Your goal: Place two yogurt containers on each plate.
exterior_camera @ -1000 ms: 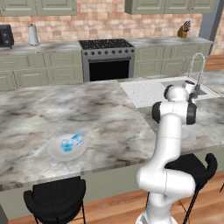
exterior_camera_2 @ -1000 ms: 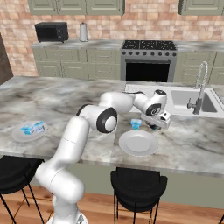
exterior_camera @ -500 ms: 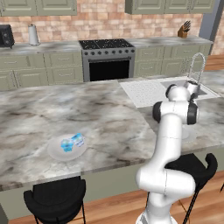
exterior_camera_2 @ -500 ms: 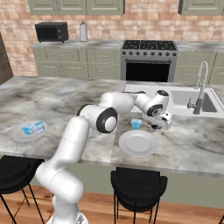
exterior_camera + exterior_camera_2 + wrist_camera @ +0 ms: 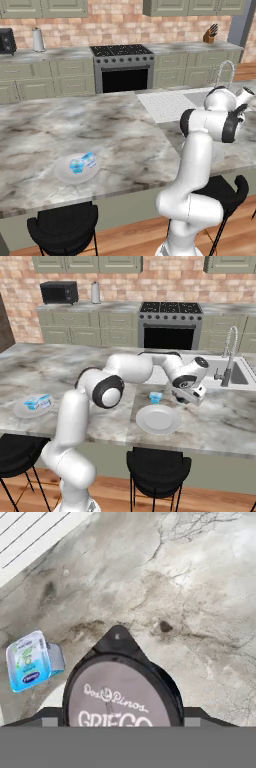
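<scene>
My gripper point(image 5: 122, 717) is low over the marble counter point(image 5: 200, 587), shut on a round yogurt container point(image 5: 122, 694) with a dark lid that reads "Griego". A light-blue yogurt container point(image 5: 29, 660) stands upright just left of it. From the right base, the gripper point(image 5: 187, 398) sits beside that blue tub point(image 5: 155, 398), just behind an empty pale plate point(image 5: 158, 419). A second plate point(image 5: 20, 408) far left carries two blue tubs point(image 5: 39, 402). The left base view has that plate point(image 5: 62, 172) and its tubs point(image 5: 82, 162) too.
A sink with a tall faucet point(image 5: 227, 363) lies right of the gripper, and a white ribbed draining board point(image 5: 30, 537) is behind it. Black stools point(image 5: 157, 466) stand under the counter's near edge. A stove point(image 5: 170, 321) is at the back wall.
The jaws have closed in on the dark-lidded tub. The arm has moved; the plates and the other tubs have stayed where they were.
</scene>
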